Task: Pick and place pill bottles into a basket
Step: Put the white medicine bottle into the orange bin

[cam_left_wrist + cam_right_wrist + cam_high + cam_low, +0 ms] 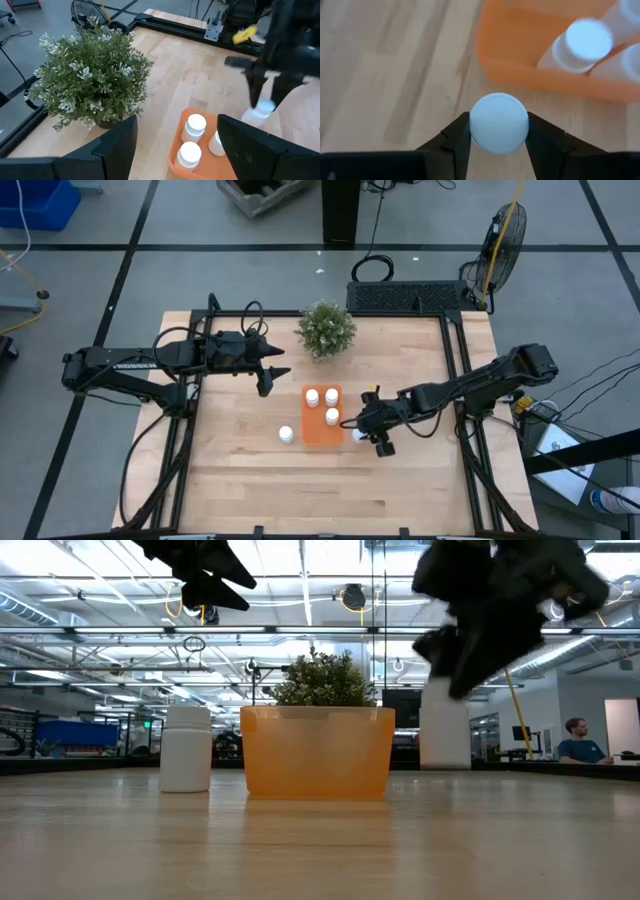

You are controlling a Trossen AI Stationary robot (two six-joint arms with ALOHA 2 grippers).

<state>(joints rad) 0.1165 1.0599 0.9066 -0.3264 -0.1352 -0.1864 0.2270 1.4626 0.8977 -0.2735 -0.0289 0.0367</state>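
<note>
The right pincer point(498, 131) pinched one pill bottle point(499, 123) on the surface, just beside the basket point(321, 428). It needed a straight lift above the rim first. The left pincer point(268, 374) waited spread near the plant point(326, 328).

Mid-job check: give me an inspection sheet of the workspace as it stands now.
Surface: wooden table, bare apart from what is listed here.
Job's things: orange tray holds three pill bottles; one bottle stands on the wood left of the tray; another bottle sits between the right claw's fingers.
Clutter: potted plant behind the tray.
Grippers: right claw beside the tray's right edge, shut on that bottle; left claw open, above the table.
Cables: black cables on the floor behind the table.
Surroundings: fan; seated person in the background.
</note>
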